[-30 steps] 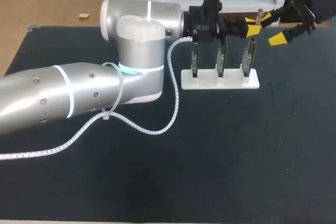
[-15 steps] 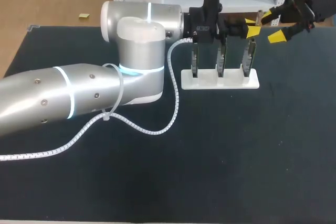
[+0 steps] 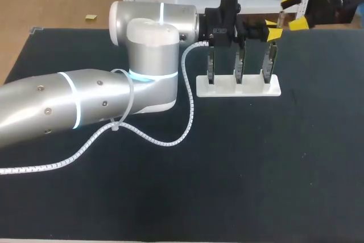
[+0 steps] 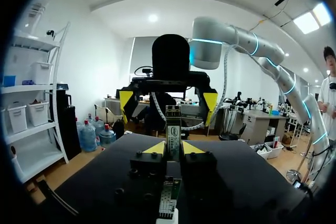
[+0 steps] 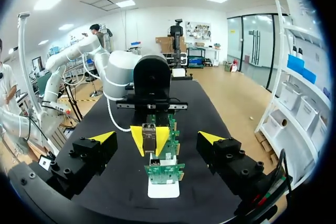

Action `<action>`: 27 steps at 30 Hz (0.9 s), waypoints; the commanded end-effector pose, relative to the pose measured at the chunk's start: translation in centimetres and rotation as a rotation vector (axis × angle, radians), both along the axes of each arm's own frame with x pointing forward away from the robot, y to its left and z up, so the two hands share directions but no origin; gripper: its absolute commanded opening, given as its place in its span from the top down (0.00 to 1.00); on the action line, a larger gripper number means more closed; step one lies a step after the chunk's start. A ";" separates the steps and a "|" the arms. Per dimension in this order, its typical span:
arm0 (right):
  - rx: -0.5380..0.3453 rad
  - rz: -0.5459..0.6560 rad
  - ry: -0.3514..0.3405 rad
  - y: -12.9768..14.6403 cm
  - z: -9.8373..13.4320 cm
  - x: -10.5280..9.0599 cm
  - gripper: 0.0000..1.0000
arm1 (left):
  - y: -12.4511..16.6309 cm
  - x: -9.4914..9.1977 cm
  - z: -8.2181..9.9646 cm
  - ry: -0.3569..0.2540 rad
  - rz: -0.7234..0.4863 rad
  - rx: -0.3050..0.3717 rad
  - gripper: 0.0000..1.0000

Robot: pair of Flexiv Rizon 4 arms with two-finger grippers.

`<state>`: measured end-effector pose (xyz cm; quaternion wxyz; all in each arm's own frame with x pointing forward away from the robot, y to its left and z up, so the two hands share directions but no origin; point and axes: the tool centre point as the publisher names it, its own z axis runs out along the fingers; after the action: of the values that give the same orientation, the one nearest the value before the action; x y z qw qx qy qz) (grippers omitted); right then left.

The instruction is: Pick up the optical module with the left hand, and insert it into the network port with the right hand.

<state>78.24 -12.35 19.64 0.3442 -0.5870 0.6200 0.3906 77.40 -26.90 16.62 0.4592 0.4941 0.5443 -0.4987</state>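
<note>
Only partly visible overhead, spread right gripper (image 3: 294, 11) faces left gripper (image 4: 174, 148) pinching optical module (image 4: 173, 127).

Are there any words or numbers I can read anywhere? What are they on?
Module in the left gripper: a small label with print, too blurred to read.
Green boards on the white stand: no readable text.
Nothing else shows words.

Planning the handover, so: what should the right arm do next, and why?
Probably ease the right tool toward the optical module until its open fingers bracket it. The left tool pinches the module upright over the circuit boards, while the right one faces it, apart and holding nothing.
</note>
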 end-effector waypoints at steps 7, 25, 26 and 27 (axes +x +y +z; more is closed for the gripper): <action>-0.013 0.006 0.005 1.4 0.2 0.2 0.00 | 0.0 0.1 0.0 0.001 -0.001 0.000 1.00; -0.044 -0.001 -0.013 1.9 -0.1 0.1 1.00 | 0.0 0.1 0.0 0.001 -0.001 0.000 1.00; -0.044 -0.002 -0.014 1.9 -0.1 0.1 1.00 | 0.0 0.1 0.0 0.001 -0.001 0.000 1.00; -0.043 -0.003 -0.015 1.9 0.0 0.2 1.00 | 0.0 0.1 0.0 0.001 -0.001 0.000 1.00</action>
<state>78.58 -10.49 19.60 0.3331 -0.5977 0.6249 0.3759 77.50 -26.85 16.60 0.4597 0.4934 0.5451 -0.4981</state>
